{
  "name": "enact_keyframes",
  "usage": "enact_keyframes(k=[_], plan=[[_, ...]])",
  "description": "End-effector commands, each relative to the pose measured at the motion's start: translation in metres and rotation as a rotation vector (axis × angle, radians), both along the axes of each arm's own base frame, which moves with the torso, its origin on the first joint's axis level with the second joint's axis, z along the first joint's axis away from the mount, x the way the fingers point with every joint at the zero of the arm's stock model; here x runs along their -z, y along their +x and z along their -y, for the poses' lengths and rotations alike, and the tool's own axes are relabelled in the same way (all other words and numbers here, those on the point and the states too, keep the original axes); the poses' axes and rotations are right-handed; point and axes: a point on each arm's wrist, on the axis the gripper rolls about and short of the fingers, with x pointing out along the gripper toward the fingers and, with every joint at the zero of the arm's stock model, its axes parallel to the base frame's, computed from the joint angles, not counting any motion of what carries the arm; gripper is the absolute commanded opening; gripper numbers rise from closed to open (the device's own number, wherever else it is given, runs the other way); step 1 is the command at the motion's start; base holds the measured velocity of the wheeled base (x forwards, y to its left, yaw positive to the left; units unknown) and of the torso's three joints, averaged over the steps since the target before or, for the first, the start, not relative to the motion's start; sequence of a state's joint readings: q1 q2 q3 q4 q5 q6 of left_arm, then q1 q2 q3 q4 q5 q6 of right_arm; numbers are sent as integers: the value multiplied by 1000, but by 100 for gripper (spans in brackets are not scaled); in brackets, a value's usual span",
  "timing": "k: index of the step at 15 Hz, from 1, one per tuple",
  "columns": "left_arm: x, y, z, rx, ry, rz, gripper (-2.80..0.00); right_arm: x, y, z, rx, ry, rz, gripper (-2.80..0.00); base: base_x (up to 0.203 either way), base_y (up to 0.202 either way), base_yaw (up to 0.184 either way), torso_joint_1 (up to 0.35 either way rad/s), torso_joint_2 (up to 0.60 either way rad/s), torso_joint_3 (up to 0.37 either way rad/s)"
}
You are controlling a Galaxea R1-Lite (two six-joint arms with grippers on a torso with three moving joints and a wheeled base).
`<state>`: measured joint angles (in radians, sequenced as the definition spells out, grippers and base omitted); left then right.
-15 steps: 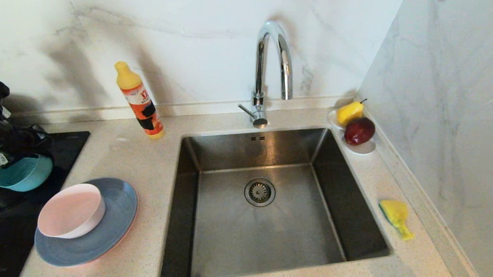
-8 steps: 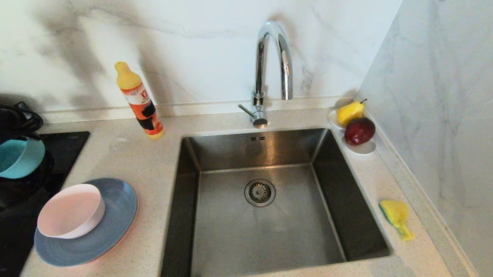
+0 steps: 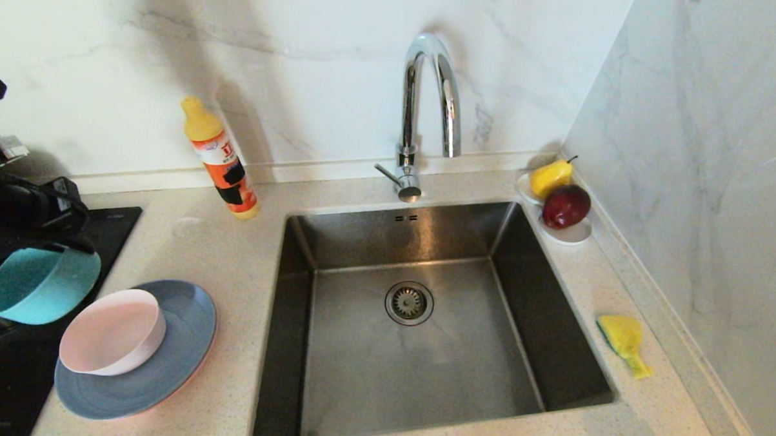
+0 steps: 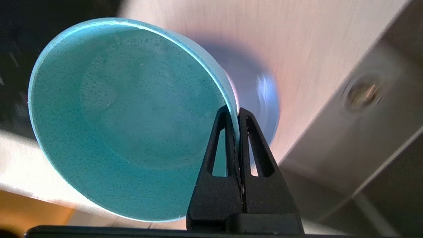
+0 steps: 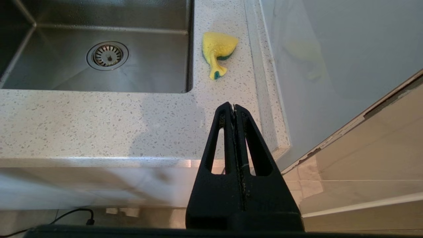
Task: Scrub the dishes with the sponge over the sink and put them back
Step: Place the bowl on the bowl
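Note:
My left gripper (image 3: 71, 245) (image 4: 235, 110) is shut on the rim of the teal bowl (image 3: 40, 284) (image 4: 125, 119). It holds the bowl tilted in the air over the black cooktop, left of the sink (image 3: 421, 380). The pale pink-white bowl (image 3: 113, 331) sits in the grey-blue plate (image 3: 180, 359) on the counter just below and right of the held bowl. The yellow sponge (image 3: 622, 339) (image 5: 218, 49) lies on the counter right of the sink (image 5: 66, 74). My right gripper (image 5: 233, 106) hangs shut and empty off the counter's front edge, short of the sponge.
An orange dish-soap bottle (image 3: 221, 160) stands behind the plates. The chrome tap (image 3: 424, 96) rises behind the sink. A white saucer (image 3: 571, 234) with a pear and a red apple sits at the back right corner. A marble wall (image 3: 699, 190) runs close along the right side.
The left arm swung the teal bowl left, then back right. The bowl now looks larger and more tilted than a second ago. Nothing else moved.

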<state>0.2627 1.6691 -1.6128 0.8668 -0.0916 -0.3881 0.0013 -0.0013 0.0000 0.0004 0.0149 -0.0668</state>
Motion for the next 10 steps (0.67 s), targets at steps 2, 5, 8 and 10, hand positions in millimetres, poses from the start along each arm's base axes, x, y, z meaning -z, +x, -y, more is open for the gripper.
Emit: enact_keyframes(k=[2, 5, 8, 10], plan=[[14, -29, 23, 40, 20, -29, -280, 0, 0, 0, -1, -1, 1, -280, 0, 0, 0, 0, 0, 0], [27, -39, 27, 35, 52, -35, -280, 0, 0, 0, -1, -1, 1, -280, 0, 0, 0, 0, 0, 0], [41, -48, 29, 39, 50, -83, -280, 0, 0, 0, -1, -1, 1, -280, 0, 0, 0, 0, 0, 0], [54, -49, 31, 40, 57, -113, -280, 0, 0, 0, -1, -1, 1, -280, 0, 0, 0, 0, 0, 0]])
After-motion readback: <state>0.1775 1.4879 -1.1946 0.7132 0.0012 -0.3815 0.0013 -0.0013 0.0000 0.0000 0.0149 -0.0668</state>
